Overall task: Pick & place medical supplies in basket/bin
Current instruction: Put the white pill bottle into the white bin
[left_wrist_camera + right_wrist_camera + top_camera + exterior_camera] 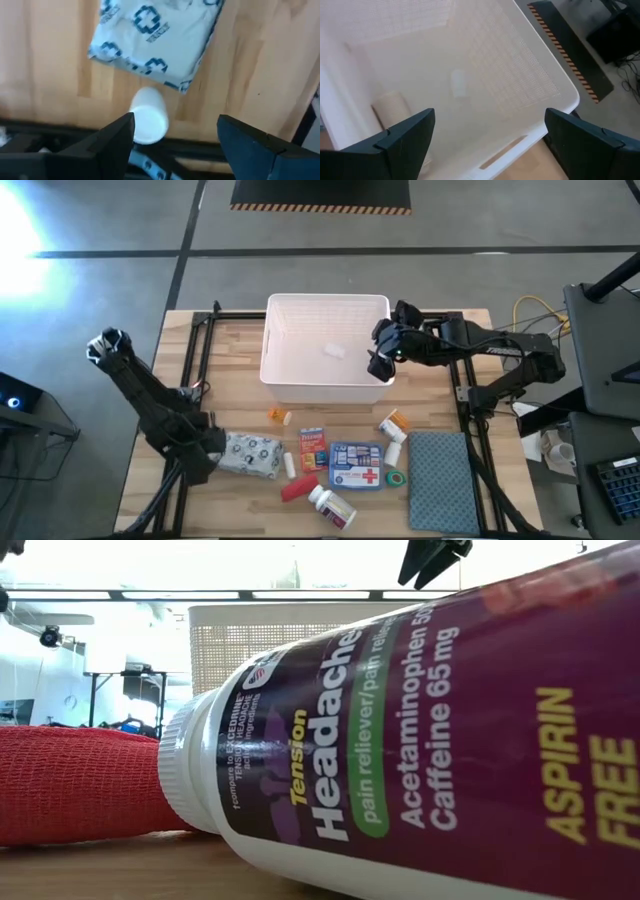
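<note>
Your R gripper (381, 358) hangs jaws wide over the bin's (325, 383) right rim w/ nothing held, L gripper (175, 142) open, empty, above the patterned pack (250, 453) and a white vial (148, 122) near table's front-left.

white perforated bin (325, 345), blue-cross patterned grey pack (250, 455), teal-grey mat (444, 480)

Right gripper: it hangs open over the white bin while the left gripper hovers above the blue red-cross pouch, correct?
Not quite. The right gripper does hang open over the white bin, but the high view shows the left gripper at the grey patterned pack, not the pouch.
</note>
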